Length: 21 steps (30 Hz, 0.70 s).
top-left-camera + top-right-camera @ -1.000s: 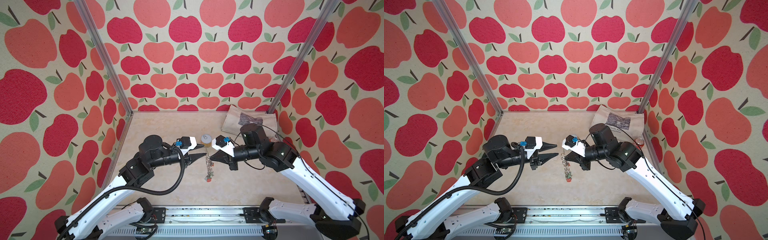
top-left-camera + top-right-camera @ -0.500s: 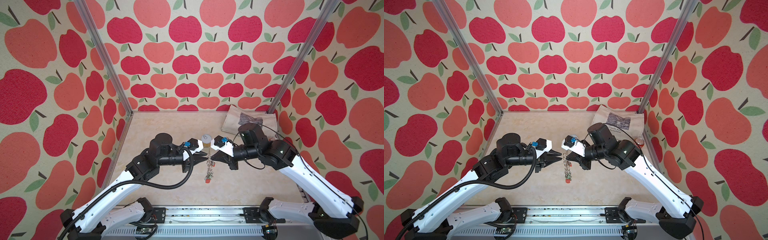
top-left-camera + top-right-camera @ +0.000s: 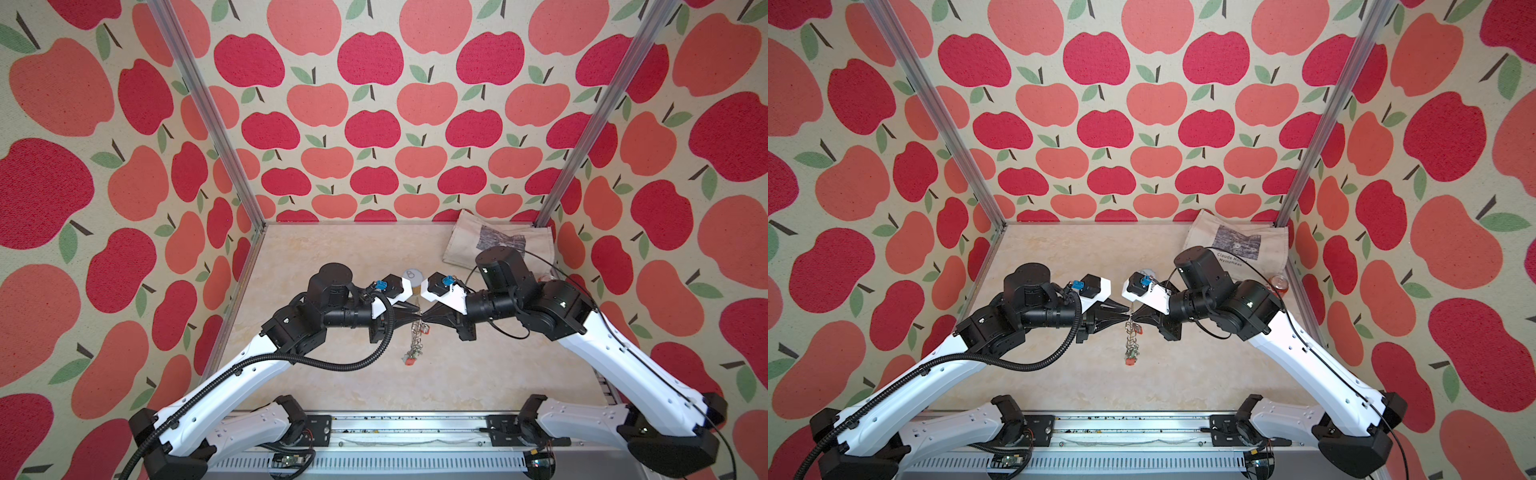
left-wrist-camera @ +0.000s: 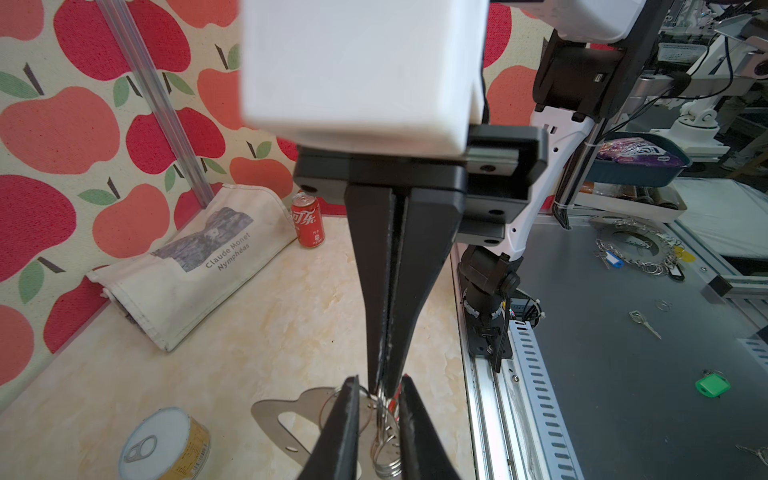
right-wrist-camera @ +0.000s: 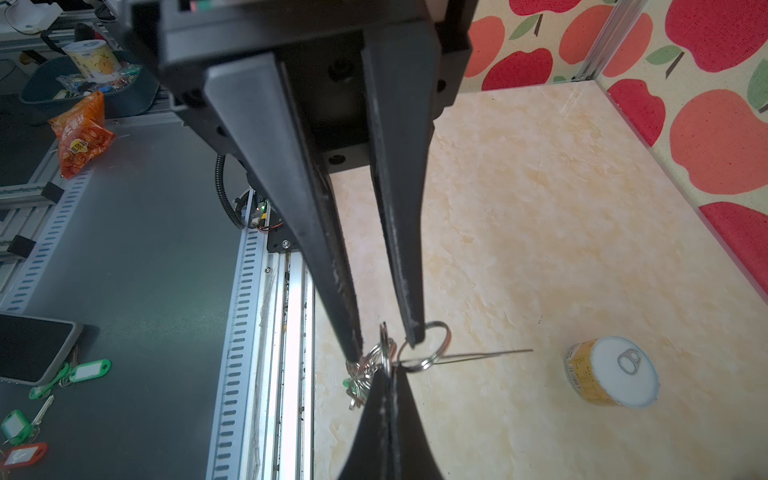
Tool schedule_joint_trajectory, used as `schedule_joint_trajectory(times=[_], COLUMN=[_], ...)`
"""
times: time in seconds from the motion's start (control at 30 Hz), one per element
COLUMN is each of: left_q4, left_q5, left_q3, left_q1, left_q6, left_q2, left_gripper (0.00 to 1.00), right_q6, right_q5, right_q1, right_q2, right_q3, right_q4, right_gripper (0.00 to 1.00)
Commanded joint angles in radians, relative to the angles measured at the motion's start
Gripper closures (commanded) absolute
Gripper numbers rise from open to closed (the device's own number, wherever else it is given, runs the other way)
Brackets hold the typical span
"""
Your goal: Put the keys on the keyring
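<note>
In the middle of both top views the keyring [image 3: 415, 337] [image 3: 1132, 336] hangs above the table, with a red key tag [image 3: 410, 361] at its lower end. My right gripper [image 3: 425, 319] [image 5: 388, 372] is shut on its upper rings. The grey plate [image 4: 274, 415] lies flat in the left wrist view and shows as a thin edge-on line [image 5: 478, 354] in the right wrist view. My left gripper [image 3: 417, 318] [image 4: 378, 382] meets the right one tip to tip. Its jaws stand a little apart around the ring bunch [image 4: 386, 440], with one fingertip [image 5: 415, 338] inside a ring [image 5: 430, 351].
A ring-pull tin [image 3: 412, 277] [image 5: 611, 372] stands just behind the grippers. A printed tote bag [image 3: 498, 245] and a red cola can [image 4: 307, 224] sit at the back right. Loose tagged keys [image 5: 89, 370] lie on the grey bench beyond the front rail [image 5: 286, 291].
My left arm has swung right until its fingertips reached the keyring, and its jaws have narrowed. The right gripper has stayed shut and almost still.
</note>
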State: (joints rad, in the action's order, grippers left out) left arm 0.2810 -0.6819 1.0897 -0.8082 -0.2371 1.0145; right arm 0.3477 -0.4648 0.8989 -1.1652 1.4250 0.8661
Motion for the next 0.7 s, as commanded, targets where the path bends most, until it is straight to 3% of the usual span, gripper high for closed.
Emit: schedule_joint_trajectory(times=[0.0,0.33,0.67], left_q4=[-0.025,-0.014,0.003], left_q5=[-0.023,-0.042,-0.051], left_q3=[0.014,0.016,0.022], left_q1=[-0.002,-0.002,-0.004], left_q6=[0.018,0.035,0.035], left_q2=[0.006,0.026,0.039], left_gripper=[0.79,0.81,0.9], right_q6=[0.012,0.01,0.008], right_q5=[-0.025,-0.009,0.005], right_q1=[0.008,0.009,0.009], right_q2=[0.013,0.033,0.044], right_q3=[0.015,0.006,-0.001], right_q4=[-0.012,-0.032,-0.042], right_gripper=[1.0,1.0,1.0])
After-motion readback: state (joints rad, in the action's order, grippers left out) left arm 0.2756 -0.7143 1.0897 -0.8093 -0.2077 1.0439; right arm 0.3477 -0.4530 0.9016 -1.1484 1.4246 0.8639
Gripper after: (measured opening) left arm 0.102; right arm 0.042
